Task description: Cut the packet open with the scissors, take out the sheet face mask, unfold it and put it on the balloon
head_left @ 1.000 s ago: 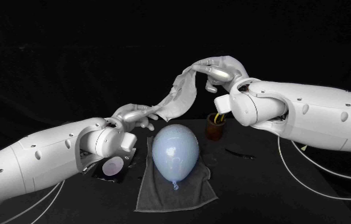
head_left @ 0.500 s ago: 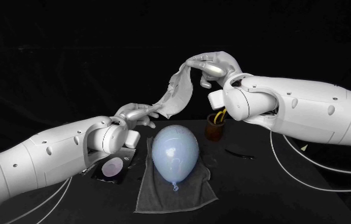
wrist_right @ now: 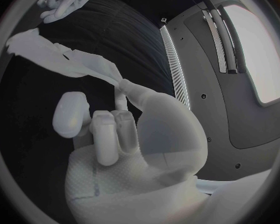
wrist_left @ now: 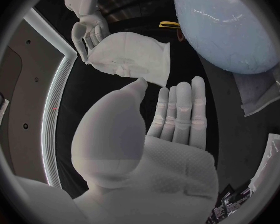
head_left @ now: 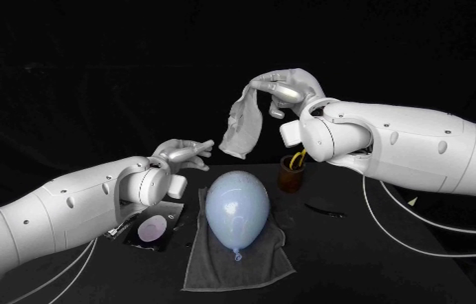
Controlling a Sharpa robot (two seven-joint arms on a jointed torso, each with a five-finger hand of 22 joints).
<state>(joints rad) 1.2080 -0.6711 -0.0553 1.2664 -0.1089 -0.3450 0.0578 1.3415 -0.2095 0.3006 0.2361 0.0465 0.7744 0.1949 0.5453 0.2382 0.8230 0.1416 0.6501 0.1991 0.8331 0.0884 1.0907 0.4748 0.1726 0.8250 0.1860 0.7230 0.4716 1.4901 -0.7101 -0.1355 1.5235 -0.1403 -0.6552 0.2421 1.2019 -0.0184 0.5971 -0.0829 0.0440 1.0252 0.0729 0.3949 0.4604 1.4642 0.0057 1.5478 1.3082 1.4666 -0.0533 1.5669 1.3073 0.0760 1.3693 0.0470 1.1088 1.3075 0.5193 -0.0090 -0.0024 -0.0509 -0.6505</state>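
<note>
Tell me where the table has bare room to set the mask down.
The table is bare right of the grey towel, in front of the small dark scrap. It is crowded around the balloon and brown cup, and at the packet under the left arm.

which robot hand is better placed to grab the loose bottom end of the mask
Left. The left robot hand is empty, fingers apart, just beside the hanging lower end of the mask. The right robot hand holds the mask's top, so it is busy.
</note>
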